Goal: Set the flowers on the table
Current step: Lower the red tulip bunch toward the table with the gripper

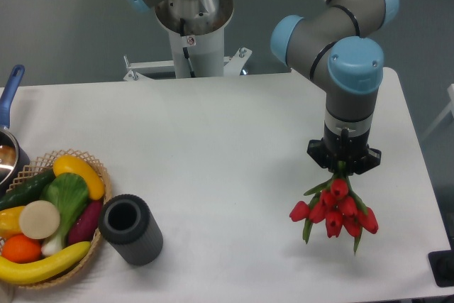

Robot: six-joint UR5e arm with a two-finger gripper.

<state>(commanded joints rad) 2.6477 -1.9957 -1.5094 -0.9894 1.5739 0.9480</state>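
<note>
Hanging below the claw [343,167], the flowers [336,212].

White table [213,147]: basket [89,264], ribbed cylinder [132,230], pot [8,157].

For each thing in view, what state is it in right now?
gripper: shut on the flowers' stems
flowers: held, buds pointing down over the table
grey cylinder: upright, hollow top open
basket: full of fruit and vegetables
pot: mostly cut off
</note>
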